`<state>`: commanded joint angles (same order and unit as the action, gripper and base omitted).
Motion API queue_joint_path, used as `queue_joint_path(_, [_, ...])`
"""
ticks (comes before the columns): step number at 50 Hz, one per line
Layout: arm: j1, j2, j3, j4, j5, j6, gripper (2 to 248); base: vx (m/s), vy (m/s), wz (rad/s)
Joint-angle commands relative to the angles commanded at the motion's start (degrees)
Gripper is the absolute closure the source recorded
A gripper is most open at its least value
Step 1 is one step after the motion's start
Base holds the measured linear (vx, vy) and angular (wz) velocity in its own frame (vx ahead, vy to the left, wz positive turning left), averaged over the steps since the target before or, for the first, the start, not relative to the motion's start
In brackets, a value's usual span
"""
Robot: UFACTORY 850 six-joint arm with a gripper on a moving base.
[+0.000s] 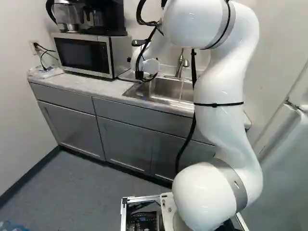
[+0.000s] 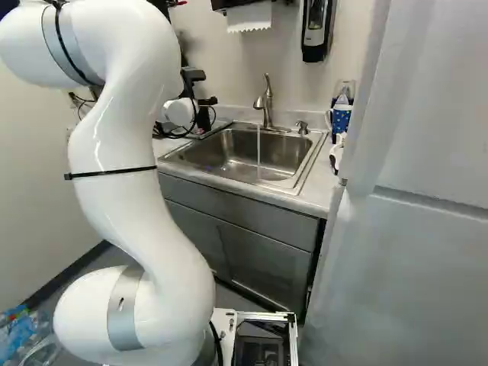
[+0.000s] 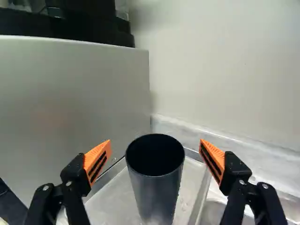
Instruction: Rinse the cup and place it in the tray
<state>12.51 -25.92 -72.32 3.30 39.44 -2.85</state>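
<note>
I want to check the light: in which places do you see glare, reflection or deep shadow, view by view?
Left base view: highlights on the arm; right base view: glare on the arm, shine in the sink; wrist view: the cup very dark inside, a faint reddish patch, probably reflection, on the microwave.

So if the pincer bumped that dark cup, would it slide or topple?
The cup stands upright and looks taller than it is wide, so a push near its rim might tip it. A low push could instead make it slide, since the tray looks wet. Its smooth, even wall suggests it would probably stay stiff.
</note>
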Motion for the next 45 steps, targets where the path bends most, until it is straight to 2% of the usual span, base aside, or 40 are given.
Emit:
queue_joint_path(22, [-0.69,3.10,1.09,0.00,-1.76,0.00,3,0.000,0.000,0.000])
queue_joint_path(45, [-2.77,7.47,3.47,0.00,-3.01,0.00,3,0.000,0.000,0.000])
